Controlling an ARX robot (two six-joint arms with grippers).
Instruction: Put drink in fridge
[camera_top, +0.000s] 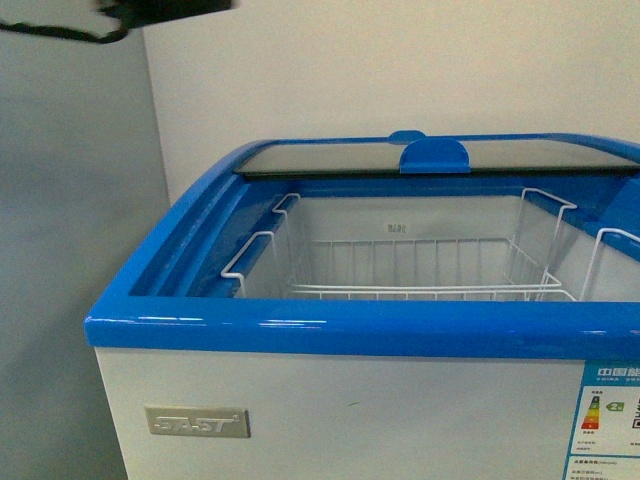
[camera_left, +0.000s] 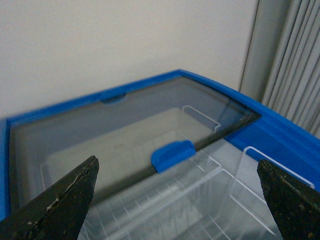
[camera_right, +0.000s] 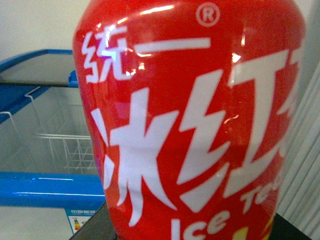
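Observation:
The fridge (camera_top: 330, 328) is a white chest with a blue rim, and its curved glass lid (camera_top: 330, 157) is slid to the back, leaving the front open. White wire baskets (camera_top: 400, 270) hang inside. One gripper shows partly in the front view. My left gripper (camera_left: 177, 161) hovers open over the open part, its dark fingers (camera_left: 65, 205) wide apart with nothing between them, near the lid's blue handle (camera_left: 172, 154). The drink (camera_right: 190, 110) fills the right wrist view, its red label bearing white characters and "Ice Te". My right gripper (camera_right: 192, 225) is shut on the drink, beside the fridge's rim (camera_right: 45, 190).
A white wall stands behind the fridge and a grey wall to its left. A black gripper (camera_top: 150, 12) hangs at the upper left of the front view. Grey curtain folds (camera_left: 300, 60) lie past the fridge's far end. An energy label (camera_top: 610, 410) is on the front panel.

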